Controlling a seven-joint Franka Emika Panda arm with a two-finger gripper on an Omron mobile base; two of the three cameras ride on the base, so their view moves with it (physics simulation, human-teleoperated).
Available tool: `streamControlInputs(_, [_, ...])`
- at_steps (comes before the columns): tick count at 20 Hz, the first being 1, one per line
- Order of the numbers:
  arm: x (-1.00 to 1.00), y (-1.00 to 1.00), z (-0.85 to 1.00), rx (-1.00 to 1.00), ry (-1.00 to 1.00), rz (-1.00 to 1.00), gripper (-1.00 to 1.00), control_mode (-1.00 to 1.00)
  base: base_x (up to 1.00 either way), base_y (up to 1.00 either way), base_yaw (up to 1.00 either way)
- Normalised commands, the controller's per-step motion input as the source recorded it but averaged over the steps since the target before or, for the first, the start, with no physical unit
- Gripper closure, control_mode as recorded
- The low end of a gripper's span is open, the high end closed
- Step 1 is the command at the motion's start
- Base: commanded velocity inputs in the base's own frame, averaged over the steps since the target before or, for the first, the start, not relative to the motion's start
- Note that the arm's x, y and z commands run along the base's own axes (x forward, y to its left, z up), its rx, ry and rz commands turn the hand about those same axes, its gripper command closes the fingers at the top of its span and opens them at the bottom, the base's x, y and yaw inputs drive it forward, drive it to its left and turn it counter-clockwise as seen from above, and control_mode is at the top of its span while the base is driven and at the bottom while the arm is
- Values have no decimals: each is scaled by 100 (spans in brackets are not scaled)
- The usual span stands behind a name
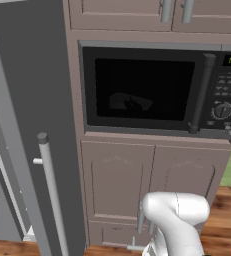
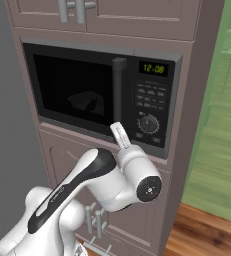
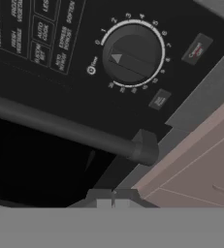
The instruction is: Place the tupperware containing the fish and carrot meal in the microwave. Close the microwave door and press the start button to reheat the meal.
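Two steps look done. The microwave (image 1: 159,87) door (image 1: 139,89) is shut, and it fills the upper middle of the left base view. Through the dark window you can see a pale, dim shape inside, in the lower part of the glass. It is most likely the tupperware (image 2: 87,102), but the glass is too dark to make out the fish and carrot meal. One step is left, I think: pressing start. The green display (image 2: 153,68) at the upper right of the right base view shows a clock time, so the oven does not seem to be running yet. The gripper (image 3: 112,197) sits at the bottom middle of the hand view, and its tips are pressed together with nothing between them. It is just below the end of the door handle (image 3: 74,133), near the lower edge of the panel (image 3: 65,38). The dial (image 3: 132,52) is at the upper middle of that view. Small buttons sit beside and under the dial, but the words on them are too blurry to read. The gripper is close to the panel, so it seems ready to poke a button.
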Motion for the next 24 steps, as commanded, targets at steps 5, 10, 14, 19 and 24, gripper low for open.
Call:
streamControlInputs(5, [37,0,-1,12,2,0,100,-100,0,0,0])
streamControlInputs(10, [35,-1,-2,15,4,0,100,-100,0,0,0])
streamControlInputs(14, [24,-5,-14,15,4,0,100,-100,0,0,0])
streamControlInputs(19, [13,-7,-26,14,4,0,100,-100,0,0,0])
streamControlInputs(24, [16,-6,-15,12,3,0,100,-100,0,0,0])
